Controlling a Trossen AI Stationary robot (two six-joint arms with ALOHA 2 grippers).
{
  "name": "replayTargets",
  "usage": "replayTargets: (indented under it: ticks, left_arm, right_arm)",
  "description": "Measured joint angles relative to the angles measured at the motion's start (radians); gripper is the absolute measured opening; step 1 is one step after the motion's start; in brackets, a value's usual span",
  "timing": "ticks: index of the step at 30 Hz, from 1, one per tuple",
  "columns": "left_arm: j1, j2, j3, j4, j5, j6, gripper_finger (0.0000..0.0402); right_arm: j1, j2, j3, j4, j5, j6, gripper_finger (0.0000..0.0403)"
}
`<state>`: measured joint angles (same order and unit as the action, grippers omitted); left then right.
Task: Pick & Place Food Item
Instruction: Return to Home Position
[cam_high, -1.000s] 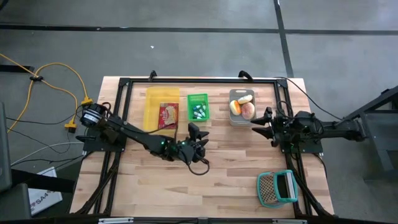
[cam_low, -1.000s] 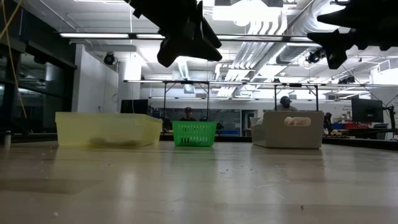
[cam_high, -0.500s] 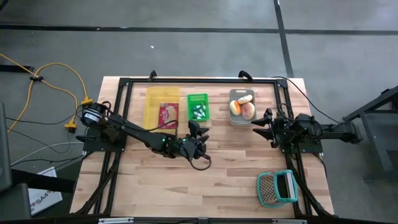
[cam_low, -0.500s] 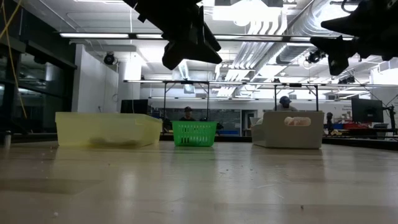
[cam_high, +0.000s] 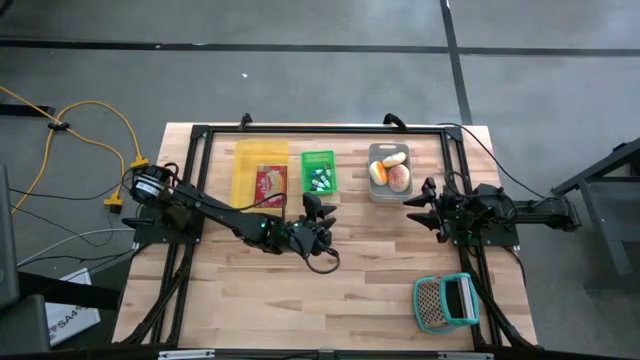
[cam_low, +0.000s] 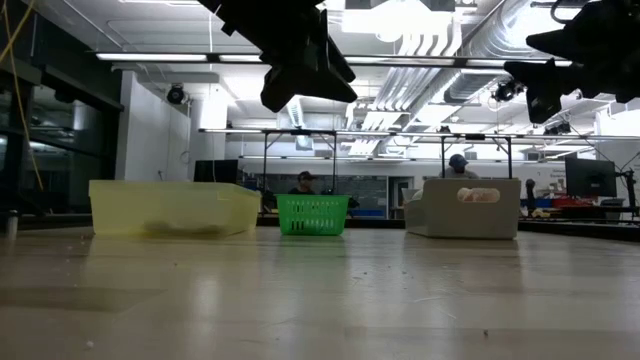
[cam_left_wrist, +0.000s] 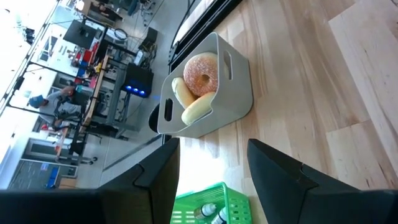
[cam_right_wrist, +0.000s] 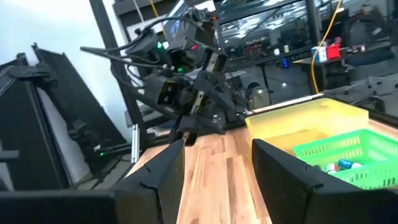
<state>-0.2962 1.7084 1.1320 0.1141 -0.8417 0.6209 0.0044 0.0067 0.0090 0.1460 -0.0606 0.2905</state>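
A grey bin (cam_high: 388, 190) stands on the table near the far edge. It holds a sugared donut (cam_left_wrist: 203, 72) and pale bread pieces (cam_left_wrist: 189, 107). My left gripper (cam_high: 318, 210) hovers open above the table's middle, just in front of the green basket (cam_high: 319, 172), with nothing between its fingers. In its wrist view the gripper (cam_left_wrist: 211, 180) points toward the grey bin (cam_left_wrist: 233, 102). My right gripper (cam_high: 421, 200) hangs open and empty beside the grey bin, at the table's right. It faces my left arm (cam_right_wrist: 193, 106).
A yellow bin (cam_high: 260, 160) with a red packet (cam_high: 271, 184) stands left of the green basket, which holds small bottles. A teal basket (cam_high: 446, 302) lies at the near right. A black frame (cam_high: 320, 129) runs along the table's edges. People show in the room beyond (cam_low: 458, 163).
My right gripper has sunk a little at the table's right side and stays open. My left gripper has kept its place above the middle of the table.
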Motion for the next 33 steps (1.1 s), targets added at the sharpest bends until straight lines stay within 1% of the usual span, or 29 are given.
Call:
replayTargets:
  ticks: [3,10,15,19,33]
  left_arm:
    - [0.0,0.0,0.0,0.0,0.0,0.0,0.0179]
    - [0.0,0.0,0.0,0.0,0.0,0.0,0.0179]
    - [0.0,0.0,0.0,0.0,0.0,0.0,0.0179]
    - [0.0,0.0,0.0,0.0,0.0,0.0,0.0179]
    - [0.0,0.0,0.0,0.0,0.0,0.0,0.0179]
  right_arm:
    - [0.0,0.0,0.0,-0.027,0.012,0.015,0.0174]
    - [0.0,0.0,-0.001,-0.112,0.107,0.052,0.0174]
    - [-0.001,0.0,-0.001,-0.117,0.102,0.05,0.0174]
    - [-0.001,0.0,-0.002,-0.13,0.055,0.047,0.0174]
    - [-0.001,0.0,-0.003,-0.132,0.053,0.045,0.0174]
